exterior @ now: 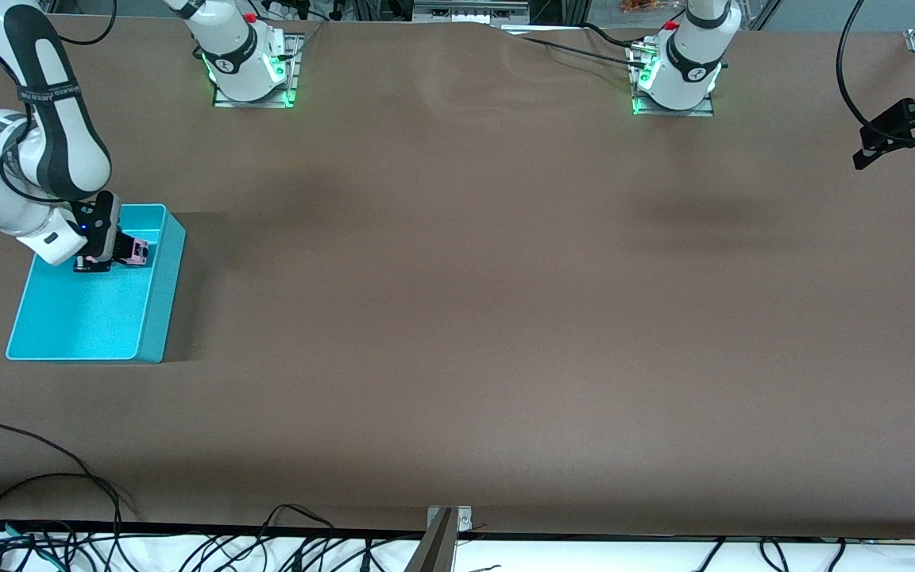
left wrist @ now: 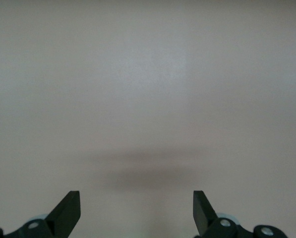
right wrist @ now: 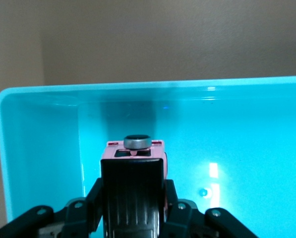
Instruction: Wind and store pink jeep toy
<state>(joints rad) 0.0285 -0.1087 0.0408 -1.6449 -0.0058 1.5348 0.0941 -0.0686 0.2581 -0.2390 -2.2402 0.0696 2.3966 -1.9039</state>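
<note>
Right claw [exterior: 125,253] clamped on the pink jeep [right wrist: 134,163], hanging inside the turquoise bin [exterior: 157,318] near the corner farthest from the front camera. Jeep gripped across its sides, long axis running straight out from the fingers toward the bin wall, bin floor directly beneath. Probably only a short drop and release left. Left claw [exterior: 906,143] spread wide, holding nothing, waiting over the table's left-arm end, well apart.

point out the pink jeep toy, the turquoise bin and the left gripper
pink jeep toy [right wrist: 133,171]: right wrist view, on its black roof section.
turquoise bin [exterior: 157,318]: front view, on its outer side wall toward the left arm's end.
left gripper [left wrist: 137,214]: left wrist view, midway between its open fingertips.
</note>
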